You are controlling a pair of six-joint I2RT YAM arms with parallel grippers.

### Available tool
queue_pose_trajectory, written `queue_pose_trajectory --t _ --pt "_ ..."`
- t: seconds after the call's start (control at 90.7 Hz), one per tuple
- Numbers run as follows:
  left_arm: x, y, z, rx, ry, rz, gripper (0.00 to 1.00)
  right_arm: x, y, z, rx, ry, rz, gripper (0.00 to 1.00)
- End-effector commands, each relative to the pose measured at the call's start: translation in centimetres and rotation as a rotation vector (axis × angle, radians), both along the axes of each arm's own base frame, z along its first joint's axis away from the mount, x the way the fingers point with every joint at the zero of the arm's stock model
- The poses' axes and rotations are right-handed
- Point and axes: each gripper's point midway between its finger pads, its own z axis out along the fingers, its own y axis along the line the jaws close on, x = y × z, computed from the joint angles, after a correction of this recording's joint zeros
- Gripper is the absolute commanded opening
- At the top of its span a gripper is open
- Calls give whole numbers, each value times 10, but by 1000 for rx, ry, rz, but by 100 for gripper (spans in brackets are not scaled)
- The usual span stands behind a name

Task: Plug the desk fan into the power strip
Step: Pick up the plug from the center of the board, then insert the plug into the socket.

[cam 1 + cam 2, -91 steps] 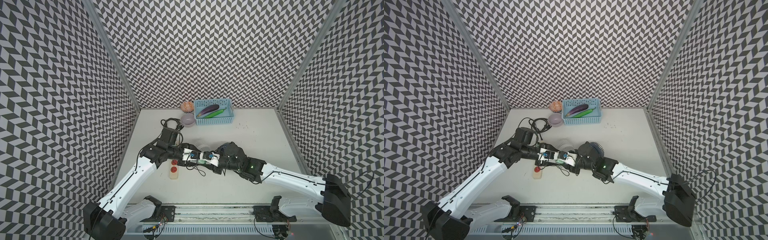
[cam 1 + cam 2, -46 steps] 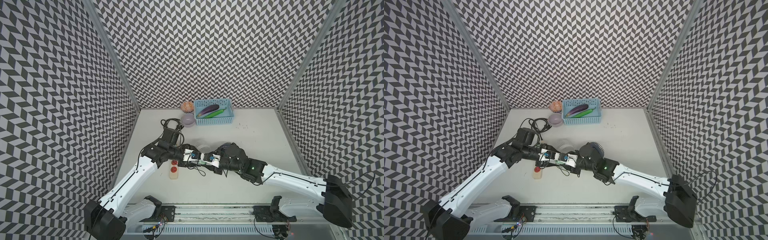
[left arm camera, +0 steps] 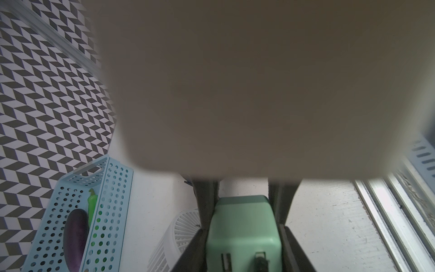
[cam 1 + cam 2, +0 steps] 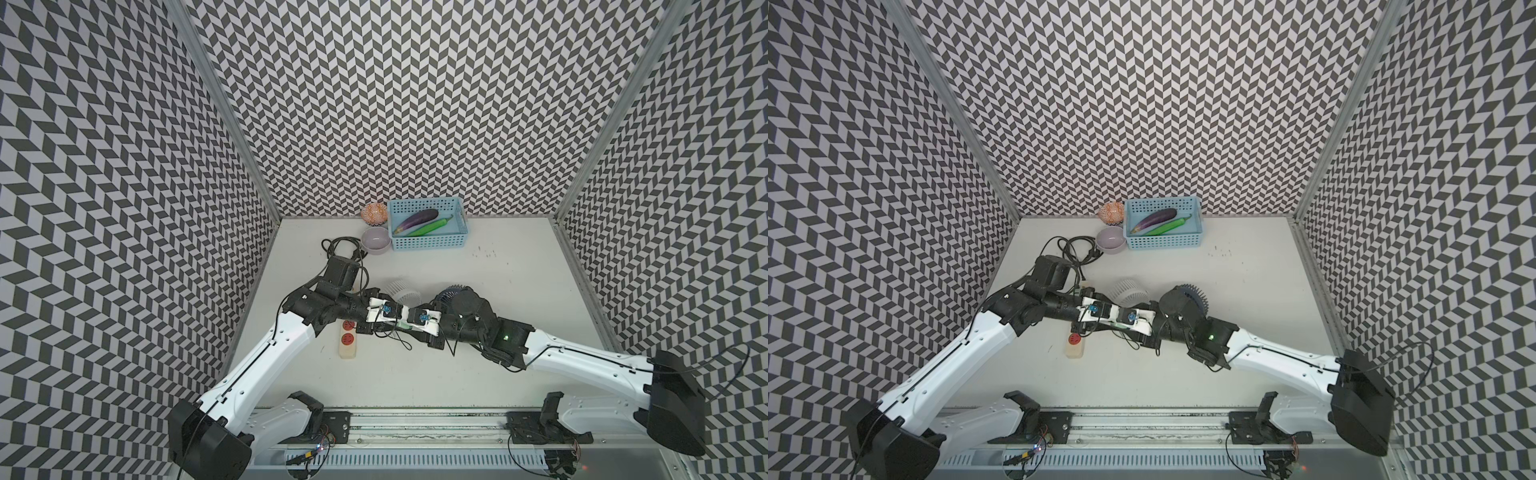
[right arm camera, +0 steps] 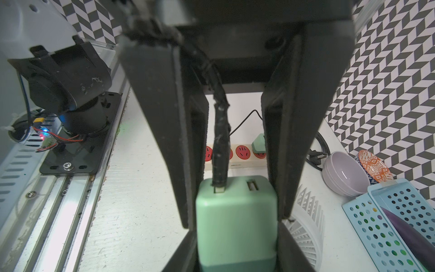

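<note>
- Right gripper is clamping a mint-green plug adapter by its sides, jaws closed on it. A black cable is running out of the adapter's back face, up between the fingers.
- Left gripper is meeting it nose to nose. Its fingers are lying against the same adapter at the cable end (it looks like a real pinch, both sides touching). Two port slots, one with the cable plugged in, are facing the left wrist camera.
- Together they are holding the adapter above the tabletop, about mid-depth and somewhat toward the left edge.
- Power strip is lying flat near the left edge, running front to back, just beside the joined grippers. Its far end is hiding under the left arm.
- The right wrist view is showing a free red socket and a second green adapter already sitting in an end socket.
- White fan is standing just behind the grippers, and a dark fan beside it is half covered by the right arm. I cannot trace which one the cable serves.
- Step in hand, as I judge it: a mid-air handover or regrasp, with insertion not yet begun.
- Next move calls for one gripper letting go, the prongs turning down over a free socket, then a straight push. The light strip may slide unless it is steadied.
</note>
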Motion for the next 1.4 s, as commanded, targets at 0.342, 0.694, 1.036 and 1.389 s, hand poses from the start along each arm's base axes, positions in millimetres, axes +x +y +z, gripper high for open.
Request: queue_pose_trajectory --t 0.342,0.694,1.036,1.389 --pt "10 29 -24 90 17 123 0 2 -40 16 -24 -193 -105 100" --pt "-2 63 -54 214 75 182 0 38 -124 7 4 -176 -343 100" --pt "-45 104 -98 478 241 176 0 47 -177 -28 -39 -163 -472 100" --pt "-29 161 -117 702 207 227 0 42 -189 -37 0 -199 -502 100"
